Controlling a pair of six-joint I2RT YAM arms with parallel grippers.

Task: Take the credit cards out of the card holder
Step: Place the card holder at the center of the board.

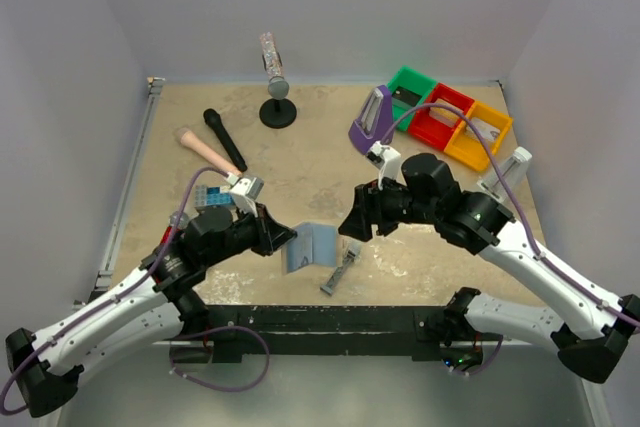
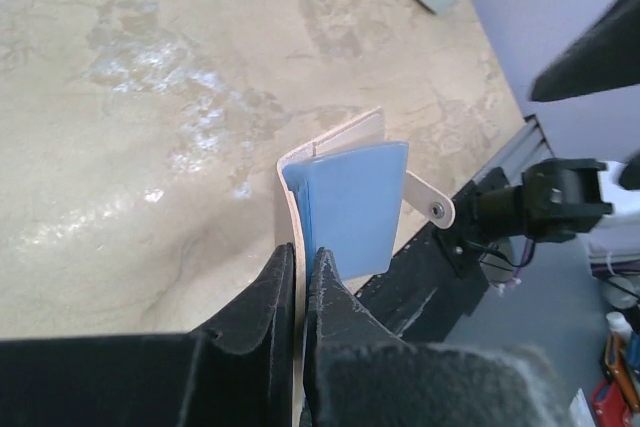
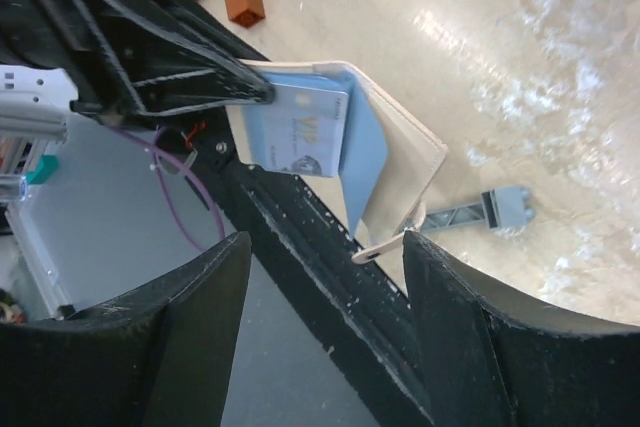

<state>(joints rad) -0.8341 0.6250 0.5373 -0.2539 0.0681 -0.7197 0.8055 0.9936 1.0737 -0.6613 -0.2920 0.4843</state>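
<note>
On the left, the left gripper (image 1: pixel 290 237) is closed tight on the left edge of the card holder (image 1: pixel 312 245). It holds the card holder on edge, near the front border of the table (image 1: pixel 300 147); its lower edge is clear of the table. The holder is half unfolded, and its pale blue inside faces to the right. In the right wrist view, a silver-grey credit card (image 3: pixel 310 132) sits in the pocket just beside the left fingertips. To the right, just beside the holder, the right gripper (image 1: pixel 345 227) has its jaws wide apart and holds nothing. It looks directly at the card, so I judge it the nearer arm for pulling the card out, to the right.
</note>
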